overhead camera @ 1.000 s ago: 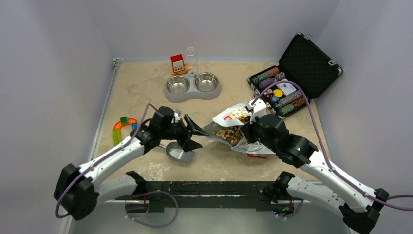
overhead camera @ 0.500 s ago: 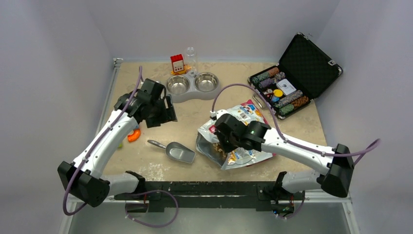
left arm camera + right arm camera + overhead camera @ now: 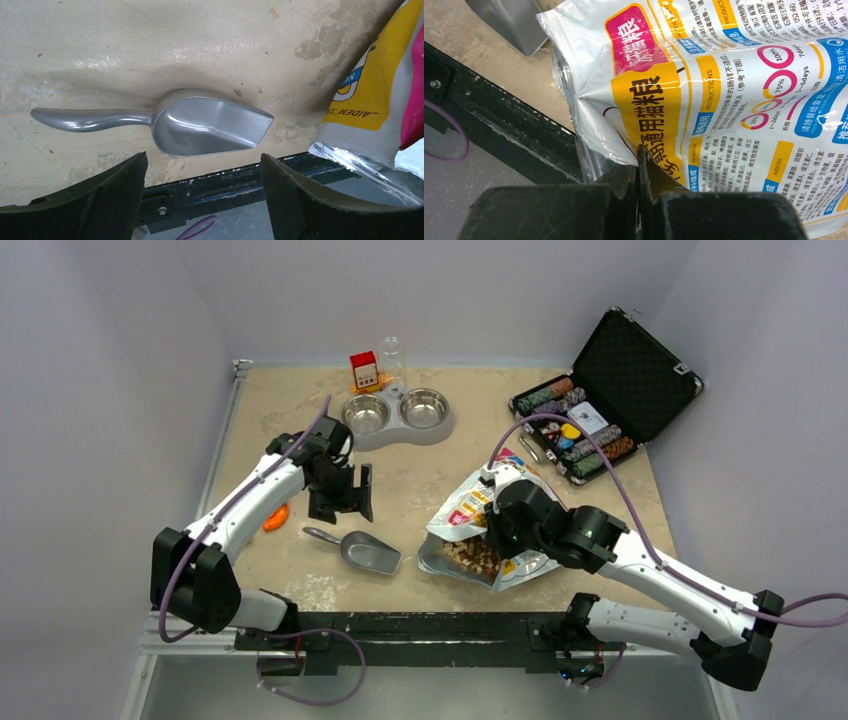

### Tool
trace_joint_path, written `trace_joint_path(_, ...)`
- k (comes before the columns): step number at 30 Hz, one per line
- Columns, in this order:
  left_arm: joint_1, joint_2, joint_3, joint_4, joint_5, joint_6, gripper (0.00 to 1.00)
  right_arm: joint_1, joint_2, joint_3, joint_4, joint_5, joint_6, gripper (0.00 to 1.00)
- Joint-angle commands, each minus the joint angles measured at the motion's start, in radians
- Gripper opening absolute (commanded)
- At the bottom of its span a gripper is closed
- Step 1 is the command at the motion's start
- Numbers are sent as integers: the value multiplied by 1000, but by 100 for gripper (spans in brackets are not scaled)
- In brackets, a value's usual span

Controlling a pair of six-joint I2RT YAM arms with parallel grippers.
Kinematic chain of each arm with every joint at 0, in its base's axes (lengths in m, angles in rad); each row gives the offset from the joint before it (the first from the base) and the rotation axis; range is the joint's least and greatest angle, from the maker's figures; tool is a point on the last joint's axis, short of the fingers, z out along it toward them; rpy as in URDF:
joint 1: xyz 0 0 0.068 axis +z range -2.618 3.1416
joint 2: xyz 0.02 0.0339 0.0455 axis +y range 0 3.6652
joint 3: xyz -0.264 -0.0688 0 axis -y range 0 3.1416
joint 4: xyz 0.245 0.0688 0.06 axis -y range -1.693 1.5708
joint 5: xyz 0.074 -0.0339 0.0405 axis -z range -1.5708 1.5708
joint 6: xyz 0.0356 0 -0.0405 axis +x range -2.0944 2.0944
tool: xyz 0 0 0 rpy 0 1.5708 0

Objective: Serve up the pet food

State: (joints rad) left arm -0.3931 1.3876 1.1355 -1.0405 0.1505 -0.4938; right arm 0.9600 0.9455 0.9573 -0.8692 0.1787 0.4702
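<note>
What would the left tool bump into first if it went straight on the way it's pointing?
Probably the shiny silver metal scoop: the open left tool points down at its bowl, lying on the beige table. Depth is hard to judge.

A metal scoop (image 3: 368, 552) lies on a table (image 3: 290, 420) beside a printed bag (image 3: 458, 515). Behind: a twin bowl (image 3: 396, 420) and red carton (image 3: 364, 370). Far right: an open case (image 3: 630, 365) of poker chips (image 3: 598, 448).
</note>
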Motion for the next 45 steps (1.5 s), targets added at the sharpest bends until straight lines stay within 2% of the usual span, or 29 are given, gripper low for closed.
trace_joint_path(1,-10,14,-26,31,76,82,87,-18,-42,-11,-43,12,30,0)
trace_joint_path(6,-24,48,-56,95,84,166,86,-21,-55,-31,-16,-3,30,0)
trace_joint_path(9,-24,101,-63,127,51,218,82,-21,-51,-25,-16,-8,31,0)
trace_joint_path(13,-72,158,-76,142,-61,273,76,-21,-60,-12,-17,7,22,0)
trace_joint_path(18,-150,240,-57,140,-170,261,71,-21,-56,12,-20,24,16,0)
trace_joint_path(21,-158,295,-5,79,-284,206,48,-21,-51,29,-22,37,22,0)
trace_joint_path(23,-147,280,13,61,-324,114,25,-21,-53,41,-25,42,26,0)
trace_joint_path(24,-132,264,15,57,-321,34,8,-21,-52,46,-27,45,28,0)
trace_joint_path(25,-118,248,12,65,-299,-55,0,-21,-51,51,-29,48,30,0)
trace_joint_path(29,-121,207,14,93,-244,-411,0,-21,-51,56,-34,53,37,0)
trace_joint_path(33,-113,165,-63,169,-134,-736,0,-21,-50,55,-37,46,43,0)
trace_joint_path(35,-110,161,-106,226,-74,-849,0,-21,-49,58,-39,45,43,0)
trace_joint_path(37,-110,191,-88,224,-67,-873,1,-21,-51,59,-40,45,44,0)
trace_joint_path(38,-110,213,-68,211,-75,-850,10,-21,-53,60,-41,45,45,0)
trace_joint_path(41,-110,203,-41,182,-93,-759,48,-21,-57,59,-40,46,48,0)
trace_joint_path(43,-110,150,-82,208,-102,-681,60,-21,-60,49,-34,46,49,0)
trace_joint_path(45,-110,84,-141,265,-75,-600,67,-21,-63,42,-29,47,48,0)
